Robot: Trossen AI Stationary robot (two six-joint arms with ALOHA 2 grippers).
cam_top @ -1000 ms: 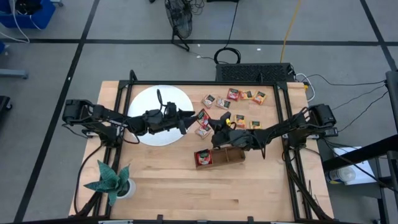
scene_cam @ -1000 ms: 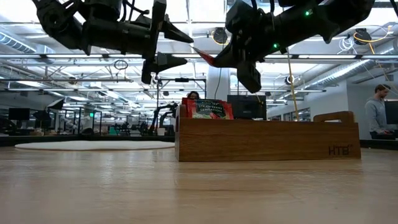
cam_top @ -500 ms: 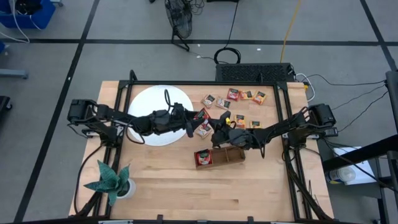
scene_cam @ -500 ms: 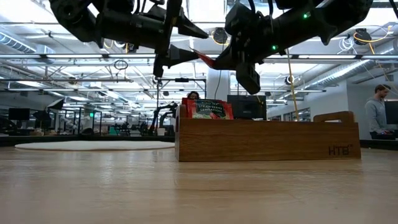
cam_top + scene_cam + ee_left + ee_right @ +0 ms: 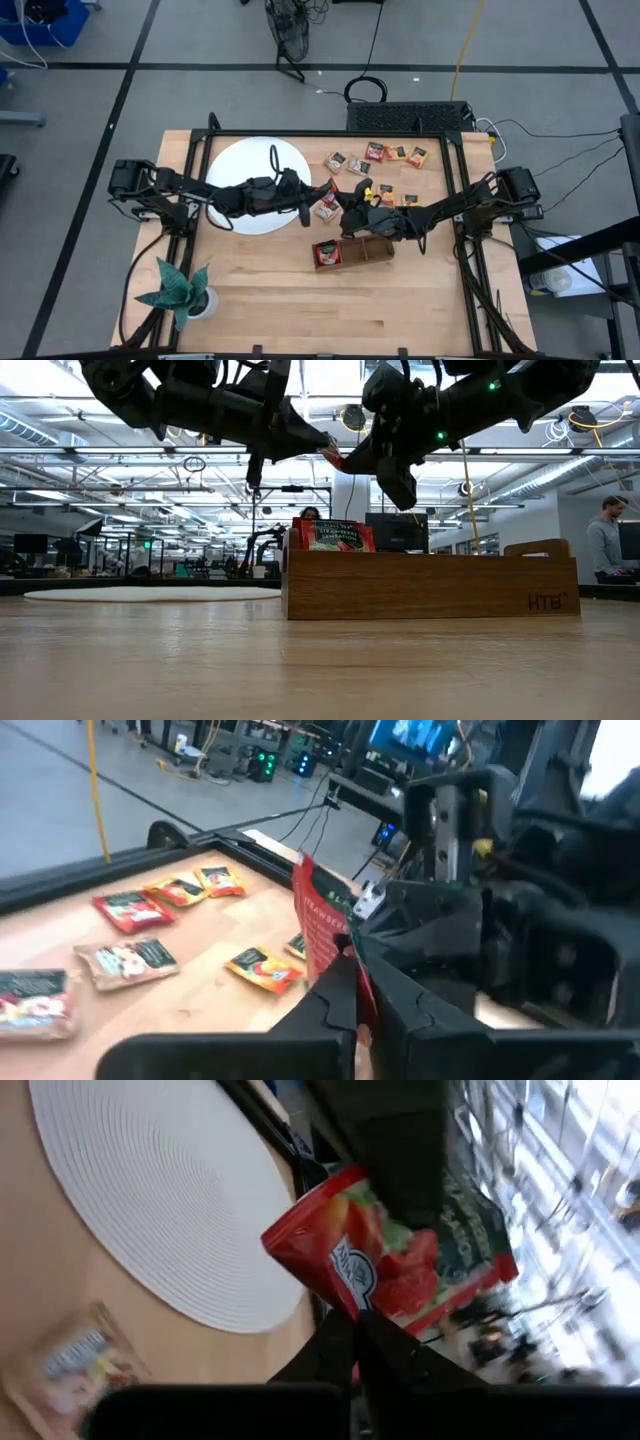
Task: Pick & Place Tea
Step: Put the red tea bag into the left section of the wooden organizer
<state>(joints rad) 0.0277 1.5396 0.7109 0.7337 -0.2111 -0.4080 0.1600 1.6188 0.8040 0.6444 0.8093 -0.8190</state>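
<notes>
A red tea sachet (image 5: 332, 455) with a strawberry picture (image 5: 385, 1270) hangs in the air above the table's middle, between my two grippers. My left gripper (image 5: 322, 190) reaches in from the table's left and is shut on it. My right gripper (image 5: 344, 198) reaches in from the right and is shut on it too. Another red sachet (image 5: 326, 254) stands in the left compartment of the brown wooden tray (image 5: 372, 250). Several more sachets (image 5: 375, 152) lie flat on the table beyond. My left gripper pinches the red sachet between its two fingers at the edge turned toward it (image 5: 360, 992), coming level from the table's left. The sachet stands on edge, clear of the table. My right gripper pinches the sachet's opposite edge (image 5: 345, 1308) between its two fingers, coming about level from the table's right; the rest of the sachet sticks out past the fingertips.
A white round disc (image 5: 250, 172) lies at the far left under my left arm. A green leafy plant (image 5: 180, 290) in a white pot stands at the near left. Loose sachets (image 5: 130, 960) are scattered behind the tray. The near half of the table (image 5: 330, 315) is bare wood.
My left gripper has moved toward the table's right, up to the red sachet held by my right gripper, has rolled about its own axis, and has shut on the sachet. The right gripper has stayed in place with the sachet.
</notes>
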